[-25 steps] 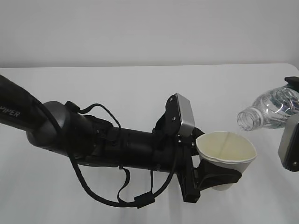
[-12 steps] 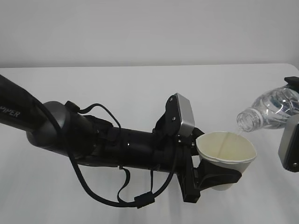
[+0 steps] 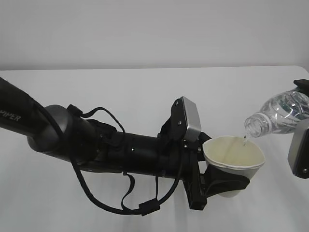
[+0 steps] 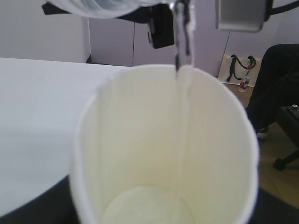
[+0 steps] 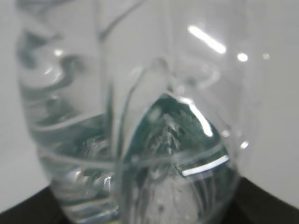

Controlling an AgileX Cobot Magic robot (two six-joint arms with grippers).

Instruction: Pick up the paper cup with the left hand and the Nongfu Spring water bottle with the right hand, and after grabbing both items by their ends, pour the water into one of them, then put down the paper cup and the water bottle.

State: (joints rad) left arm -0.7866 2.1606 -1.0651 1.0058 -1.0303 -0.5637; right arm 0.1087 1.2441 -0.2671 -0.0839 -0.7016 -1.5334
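Left hand point(image 3: 227, 181) clamped; right hand point(image 3: 301, 145) clamped, raised.

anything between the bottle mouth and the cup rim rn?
Only a thin stream of water, running from the bottle into the cup; clearest in the left wrist view.

The paper cup point(image 4: 163, 149) fills most of the picture, open at the top and pale cream inside. A thin stream of water point(image 4: 181, 56) falls from the bottle point(image 4: 103, 5) at the top edge and runs down the cup's inner wall. The white surface point(image 4: 37, 107) lies to the left.
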